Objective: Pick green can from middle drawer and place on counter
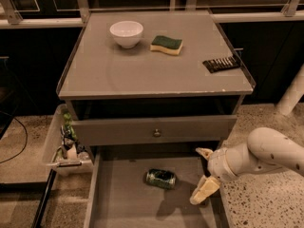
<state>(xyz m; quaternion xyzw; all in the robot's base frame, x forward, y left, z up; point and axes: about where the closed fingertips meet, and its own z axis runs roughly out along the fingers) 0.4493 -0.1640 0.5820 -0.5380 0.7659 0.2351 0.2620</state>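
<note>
The green can [160, 178] lies on its side on the floor of the open middle drawer [123, 205], near the drawer's middle. My gripper [204, 172] hangs over the drawer's right side, a short way right of the can and not touching it. Its two pale fingers [205, 190] are spread apart and hold nothing. The white arm reaches in from the right. The grey counter [142, 72] sits above the drawers.
On the counter stand a white bowl [126, 33], a green-topped yellow sponge [166, 45] and a dark flat packet [222, 63] near the right edge. A closed drawer front with a round knob [156, 133] is above the open drawer. A bin with clutter [66, 144] stands left.
</note>
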